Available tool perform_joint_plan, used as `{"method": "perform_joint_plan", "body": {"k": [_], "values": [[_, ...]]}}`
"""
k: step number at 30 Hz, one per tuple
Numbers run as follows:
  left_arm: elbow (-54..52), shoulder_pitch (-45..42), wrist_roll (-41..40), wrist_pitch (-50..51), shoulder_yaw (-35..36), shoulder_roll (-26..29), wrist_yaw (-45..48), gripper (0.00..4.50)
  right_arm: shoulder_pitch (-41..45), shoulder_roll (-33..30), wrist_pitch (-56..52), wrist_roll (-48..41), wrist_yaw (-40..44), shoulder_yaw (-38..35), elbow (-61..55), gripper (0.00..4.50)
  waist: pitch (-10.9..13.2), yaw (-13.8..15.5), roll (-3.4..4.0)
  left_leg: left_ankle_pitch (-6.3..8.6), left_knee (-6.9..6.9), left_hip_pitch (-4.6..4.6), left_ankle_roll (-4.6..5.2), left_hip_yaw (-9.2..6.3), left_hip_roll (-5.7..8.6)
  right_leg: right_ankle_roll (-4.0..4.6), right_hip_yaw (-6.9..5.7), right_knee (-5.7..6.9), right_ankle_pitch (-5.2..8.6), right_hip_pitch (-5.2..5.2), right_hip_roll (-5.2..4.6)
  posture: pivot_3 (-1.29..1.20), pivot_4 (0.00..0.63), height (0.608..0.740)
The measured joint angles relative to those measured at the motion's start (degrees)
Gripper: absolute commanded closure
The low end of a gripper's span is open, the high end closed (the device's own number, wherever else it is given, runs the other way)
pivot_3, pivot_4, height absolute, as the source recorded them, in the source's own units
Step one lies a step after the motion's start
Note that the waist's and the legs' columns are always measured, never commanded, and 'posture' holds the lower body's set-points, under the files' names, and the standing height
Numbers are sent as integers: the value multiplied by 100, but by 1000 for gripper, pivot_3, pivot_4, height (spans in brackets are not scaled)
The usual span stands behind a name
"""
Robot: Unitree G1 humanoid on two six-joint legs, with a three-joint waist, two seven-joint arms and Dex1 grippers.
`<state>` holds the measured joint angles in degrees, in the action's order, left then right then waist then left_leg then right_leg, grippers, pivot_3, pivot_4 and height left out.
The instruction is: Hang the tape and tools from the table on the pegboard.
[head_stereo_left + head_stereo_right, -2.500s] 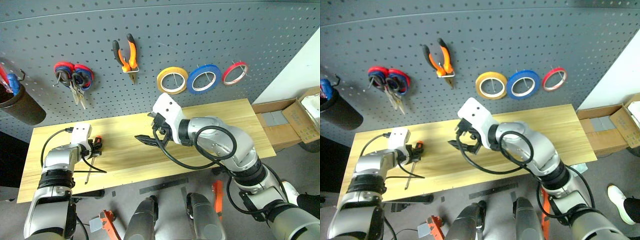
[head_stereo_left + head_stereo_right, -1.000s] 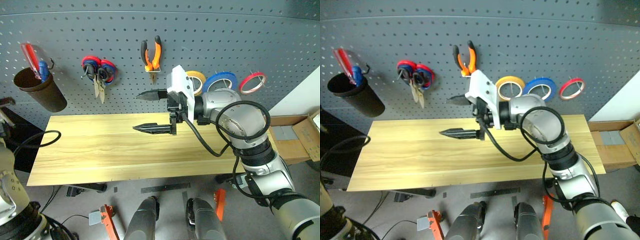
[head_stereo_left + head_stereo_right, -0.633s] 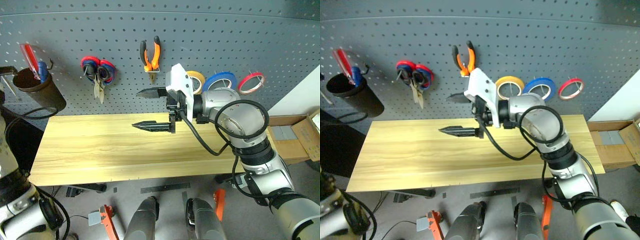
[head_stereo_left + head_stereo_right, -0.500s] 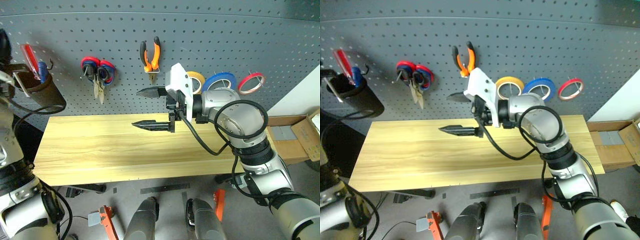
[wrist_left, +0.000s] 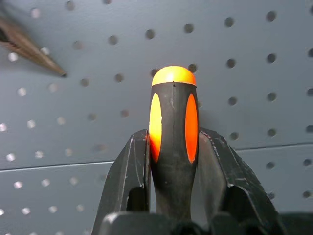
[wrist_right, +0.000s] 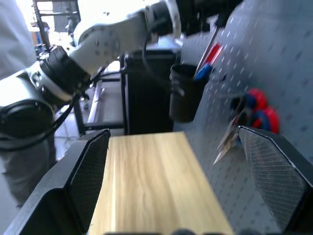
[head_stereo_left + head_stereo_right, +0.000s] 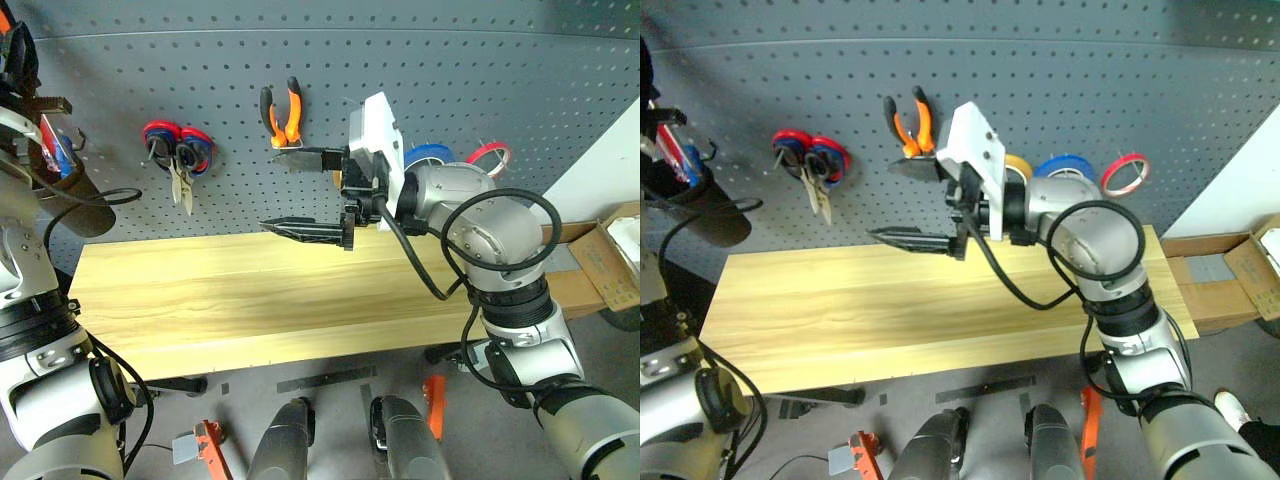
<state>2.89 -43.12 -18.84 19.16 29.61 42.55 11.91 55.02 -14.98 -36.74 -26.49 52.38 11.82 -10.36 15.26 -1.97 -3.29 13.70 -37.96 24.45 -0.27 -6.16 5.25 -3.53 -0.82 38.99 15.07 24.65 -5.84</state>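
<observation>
Your left gripper point(image 5: 172, 161) jaws clamped on screwdriver point(image 5: 172, 127), handle at twelve o'clock toward pegboard point(image 5: 254, 58), right gripper point(image 7: 310, 195) jaws apart over tabletop point(image 7: 250, 300).

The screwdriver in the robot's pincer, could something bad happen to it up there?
Maybe. The left pincer grips the screwdriver low on its handle, close to the pegboard, so it might slip out and fall. The black cup on the pegboard already holds tools, so the screwdriver could bump them going in. The open right pincer hangs above the table and looks out of the way.
</observation>
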Motion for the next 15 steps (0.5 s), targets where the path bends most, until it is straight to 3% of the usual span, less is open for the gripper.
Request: {"method": "perform_joint_plan", "body": {"k": [9,15], "values": [[-4,-19,-7,-77,31,11,-39,3502,-6,-2,-21,-14,-23,29,-79,0,-17,-21,-2,-1,-4,0,0,3,0,1,3,5,-1,4,0,-29,159,740],[-140,347,-12,41,755,376,-257,3502,-98,-76,-67,-19,-45,27,-121,0,-48,-131,-2,0,2,0,-1,5,-2,1,5,6,-1,10,-3,-5,157,740]]}}
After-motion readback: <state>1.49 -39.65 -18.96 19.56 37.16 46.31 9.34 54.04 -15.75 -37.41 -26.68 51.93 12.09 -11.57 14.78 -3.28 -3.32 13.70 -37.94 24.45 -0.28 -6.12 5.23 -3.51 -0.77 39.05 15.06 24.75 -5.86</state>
